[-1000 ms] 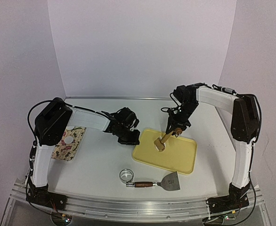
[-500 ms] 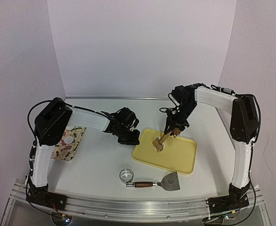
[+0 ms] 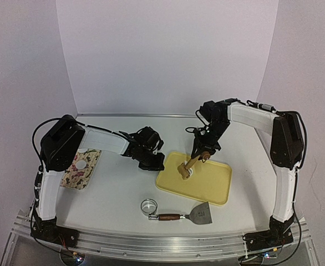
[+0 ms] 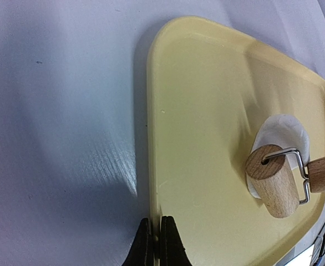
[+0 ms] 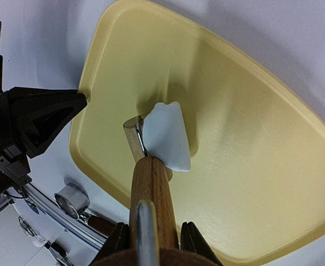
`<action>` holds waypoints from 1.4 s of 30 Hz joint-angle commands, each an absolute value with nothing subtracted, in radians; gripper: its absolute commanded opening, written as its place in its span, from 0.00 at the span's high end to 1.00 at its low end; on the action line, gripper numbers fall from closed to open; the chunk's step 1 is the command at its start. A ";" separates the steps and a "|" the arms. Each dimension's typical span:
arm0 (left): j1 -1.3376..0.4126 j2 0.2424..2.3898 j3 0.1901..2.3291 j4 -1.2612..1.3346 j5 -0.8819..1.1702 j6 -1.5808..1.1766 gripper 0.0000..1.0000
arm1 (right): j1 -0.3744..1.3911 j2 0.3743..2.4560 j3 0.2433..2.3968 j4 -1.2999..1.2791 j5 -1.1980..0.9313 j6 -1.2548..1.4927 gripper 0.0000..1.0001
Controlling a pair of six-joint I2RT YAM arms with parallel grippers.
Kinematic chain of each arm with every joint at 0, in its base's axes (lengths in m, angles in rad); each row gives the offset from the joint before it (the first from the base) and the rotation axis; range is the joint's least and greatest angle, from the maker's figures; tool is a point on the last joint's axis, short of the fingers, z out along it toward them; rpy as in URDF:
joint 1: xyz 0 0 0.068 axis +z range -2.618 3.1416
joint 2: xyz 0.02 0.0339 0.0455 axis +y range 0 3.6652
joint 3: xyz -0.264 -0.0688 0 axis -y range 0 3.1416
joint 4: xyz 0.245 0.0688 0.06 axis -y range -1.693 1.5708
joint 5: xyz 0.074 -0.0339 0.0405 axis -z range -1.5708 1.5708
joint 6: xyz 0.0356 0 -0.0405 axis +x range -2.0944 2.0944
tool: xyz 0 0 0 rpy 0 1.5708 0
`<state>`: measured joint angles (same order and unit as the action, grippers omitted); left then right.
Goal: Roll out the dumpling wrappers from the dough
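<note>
Dumpling wrapper [image 4: 287, 133] partly beneath roller [image 4: 273, 184]

Soft, bright overhead light fills the top view evenly, and shadows there are faint. In the left wrist view a broad dim shadow lies on the near table [image 4: 51, 221], with a pale sheen beside the yellow tray [image 4: 207, 111]. The wooden roller [image 5: 151, 188] and right pincer [image 5: 154, 244] blur close to the right wrist lens, and the tray's edges bow.

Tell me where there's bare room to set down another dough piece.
Free: the right half of the tray, past the roller; the table between mat, left arm and ring. Crowded: the tray's left end, where roller, dough and left arm meet; the front strip with ring and scraper.
</note>
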<state>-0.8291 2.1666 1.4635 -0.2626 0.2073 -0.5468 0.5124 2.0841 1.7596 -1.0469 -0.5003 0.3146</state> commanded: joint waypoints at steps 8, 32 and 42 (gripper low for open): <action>-0.823 2.145 1.397 -0.384 0.123 -0.545 1.00 | 0.542 2.165 1.661 -1.074 -0.201 0.383 1.00; -0.787 2.120 1.353 -0.430 0.035 -0.519 1.00 | 0.346 2.116 1.542 -1.081 -0.143 0.305 1.00; -0.778 2.127 1.371 -0.440 0.035 -0.513 1.00 | 0.322 2.132 1.547 -1.079 -0.102 0.295 1.00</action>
<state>-0.8322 2.1330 1.3983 -0.2168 0.1589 -0.5457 0.3765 2.0335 1.6142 -0.9621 -0.6189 0.3033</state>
